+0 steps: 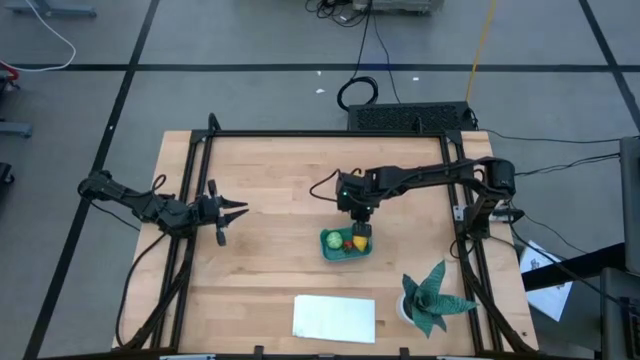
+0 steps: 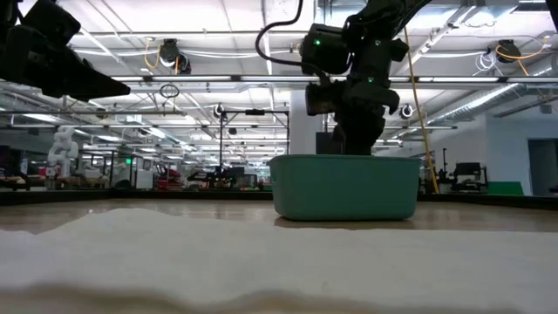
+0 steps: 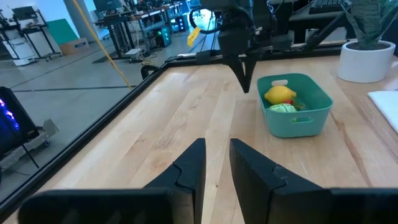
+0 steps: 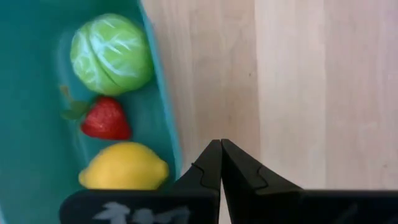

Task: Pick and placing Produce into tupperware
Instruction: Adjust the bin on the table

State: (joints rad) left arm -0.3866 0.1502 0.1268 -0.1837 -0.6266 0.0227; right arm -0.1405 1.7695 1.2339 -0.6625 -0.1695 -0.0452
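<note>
The teal tupperware (image 1: 345,246) stands on the table right of centre; it also shows in the low view (image 2: 344,186) and the left wrist view (image 3: 295,106). Inside it lie the light-green round piece (image 4: 112,54), the red piece (image 4: 106,118) and the yellow lemon (image 4: 124,167). My right gripper (image 4: 221,152) is shut and empty, pointing down above the tub's far rim (image 4: 163,106), over the bare table just outside it. My left gripper (image 3: 216,158) is open and empty at the table's left (image 1: 232,212).
A flat white sheet (image 1: 334,318) lies near the front edge. A green spiky-leaved plant in a white pot (image 1: 432,298) stands at the front right. Bare wood (image 1: 270,190) lies between my two grippers.
</note>
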